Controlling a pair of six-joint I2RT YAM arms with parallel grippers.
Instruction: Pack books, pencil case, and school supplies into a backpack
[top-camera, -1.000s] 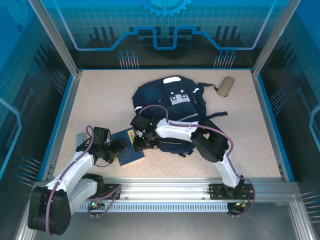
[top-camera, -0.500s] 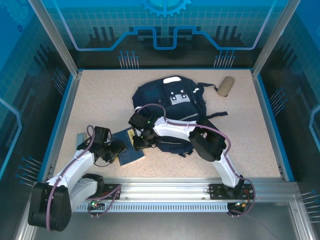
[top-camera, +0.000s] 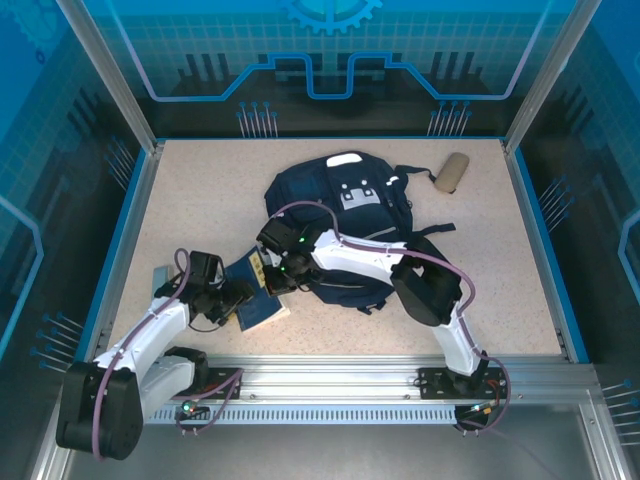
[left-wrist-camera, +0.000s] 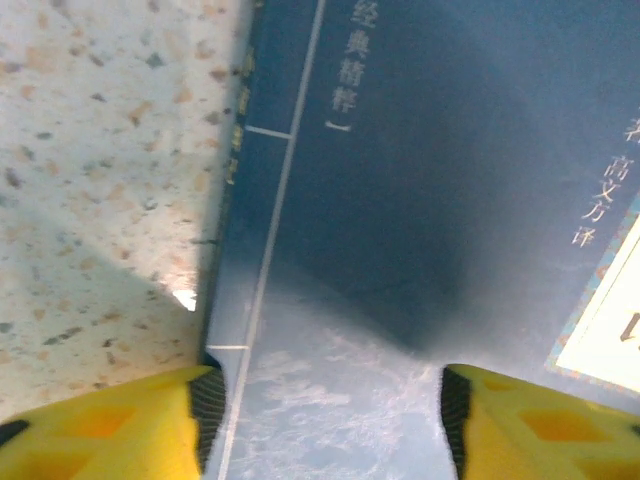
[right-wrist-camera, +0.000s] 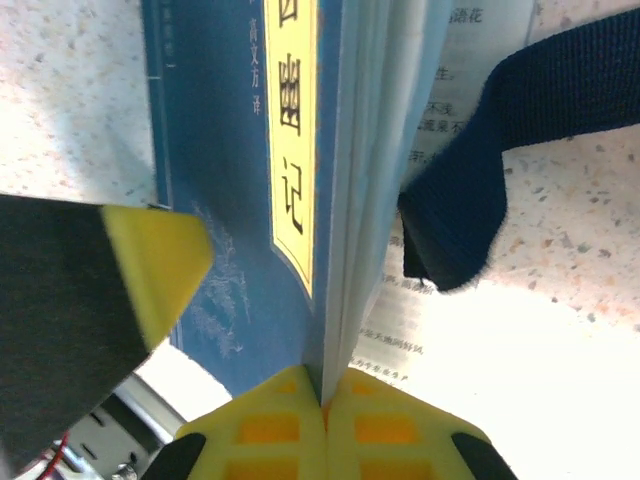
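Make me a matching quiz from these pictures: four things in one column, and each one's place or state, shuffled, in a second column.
Column one:
1. tan-brown soft pencil case
2. large navy-blue fabric backpack
3. left gripper
4. right gripper

Column two:
A. jaws shut on the edge of the thin navy-blue softcover book
B. lying in the middle of the speckled table
C. lying near the table's far right corner
D. jaws open over the book

Pairs: 1-C, 2-B, 3-D, 4-A.
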